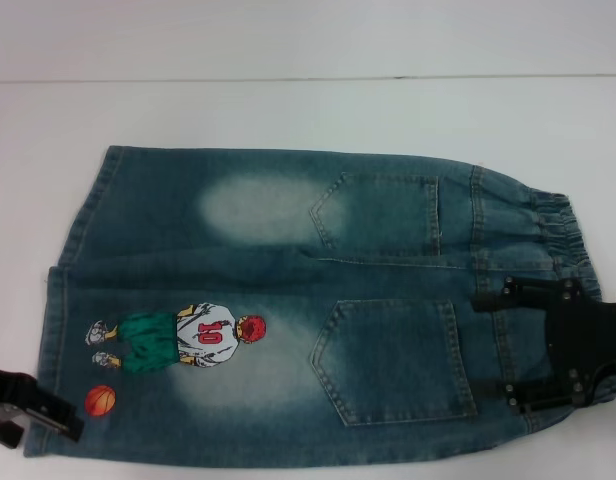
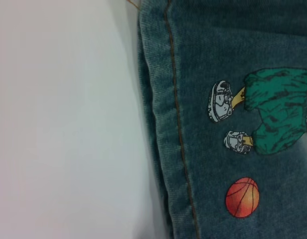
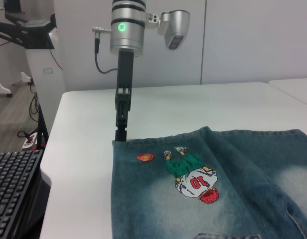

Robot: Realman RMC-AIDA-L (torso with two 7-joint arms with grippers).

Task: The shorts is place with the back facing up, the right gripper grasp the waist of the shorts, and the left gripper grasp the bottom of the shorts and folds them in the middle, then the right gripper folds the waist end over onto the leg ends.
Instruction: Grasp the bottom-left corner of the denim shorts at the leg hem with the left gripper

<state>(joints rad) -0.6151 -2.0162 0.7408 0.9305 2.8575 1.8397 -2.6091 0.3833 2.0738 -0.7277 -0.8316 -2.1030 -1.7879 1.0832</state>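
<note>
A: We are looking at the shorts (image 1: 318,310) lying flat on the white table (image 1: 288,110), back up, both patch pockets (image 1: 393,360) showing, the cartoon player (image 1: 183,338) and the orange basketball print (image 1: 100,400) toward our left.

B: And the waist end (image 1: 553,235), the ruffled band, is lying on our right. We are seeing the right gripper (image 1: 533,345) spread over that band, its two black fingers apart with denim between them; the tips are not pinching cloth, because the gripper is wide open above the shorts.

A: The bottom of the shorts (image 1: 53,350) is running along the left side. The left gripper (image 1: 48,425) is sitting at the near corner of the hem, partly cut off by the picture's edge.

B: From the right wrist view we are seeing it (image 3: 121,133) edge-on, standing upright with its tip at the corner of the hem, so the fingers are hiding each other. A keyboard (image 3: 11,189) is showing beside the table.
</note>
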